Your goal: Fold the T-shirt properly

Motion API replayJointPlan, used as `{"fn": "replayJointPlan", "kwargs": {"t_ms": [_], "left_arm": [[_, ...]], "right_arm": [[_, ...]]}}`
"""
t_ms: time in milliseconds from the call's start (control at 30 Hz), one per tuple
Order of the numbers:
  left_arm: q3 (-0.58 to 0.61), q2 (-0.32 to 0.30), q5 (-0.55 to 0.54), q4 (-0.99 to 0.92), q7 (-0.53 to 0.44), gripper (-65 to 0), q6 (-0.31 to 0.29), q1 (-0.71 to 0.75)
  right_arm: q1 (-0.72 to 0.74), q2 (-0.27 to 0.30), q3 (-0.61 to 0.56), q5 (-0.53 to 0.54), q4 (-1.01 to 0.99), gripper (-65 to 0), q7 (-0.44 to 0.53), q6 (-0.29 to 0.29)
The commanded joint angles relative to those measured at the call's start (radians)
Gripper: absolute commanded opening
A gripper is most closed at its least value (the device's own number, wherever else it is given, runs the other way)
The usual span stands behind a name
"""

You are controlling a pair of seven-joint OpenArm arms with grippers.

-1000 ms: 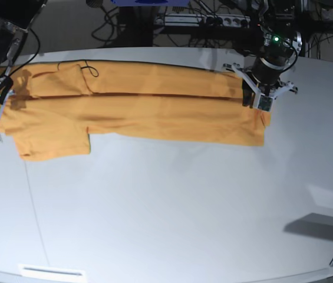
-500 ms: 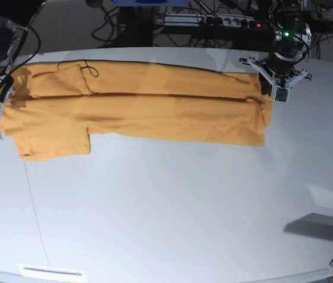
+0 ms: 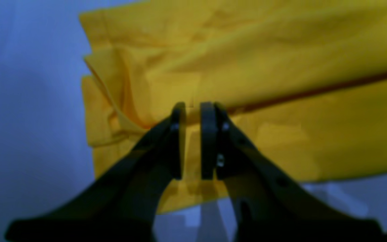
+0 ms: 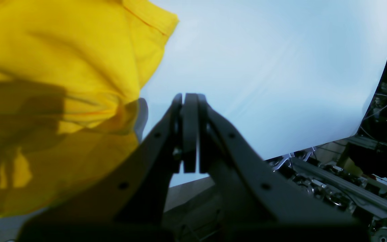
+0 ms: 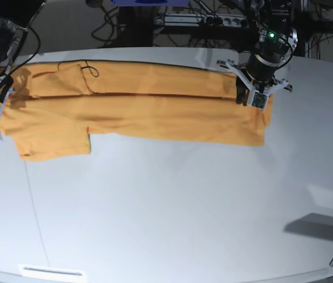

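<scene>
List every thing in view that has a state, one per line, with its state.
T-shirt: lying flat on the table, folded lengthwise into a long band, wrinkled.
Left gripper: over the shirt's end, jaws a narrow gap apart, holding nothing.
Right gripper: shut, empty, beside the shirt's other end.
Table: white, carrying the shirt.
</scene>
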Motion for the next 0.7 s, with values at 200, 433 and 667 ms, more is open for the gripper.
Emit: {"fn": "replayJointPlan", "kwargs": {"t_ms": [200, 433, 667], "left_arm": [[-0.047, -0.004, -0.001, 0.009, -0.021, -57.8, 0.006, -0.025], [-0.096, -0.006, -0.001, -0.02, -0.02, -57.8, 0.006, -0.031], [-0.093, -0.008, -0.001, -0.069, -0.02, -57.8, 0.006, -0.051]], "right_arm": [[0.01, 0.013, 0.001, -0.004, 0.018, -64.9, 0.008, -0.009], [0.01, 0.013, 0.0, -0.004, 0.018, -64.9, 0.008, -0.009], [0.008, 0.01, 0.0, -0.004, 0.018, -64.9, 0.008, -0.009]]}}
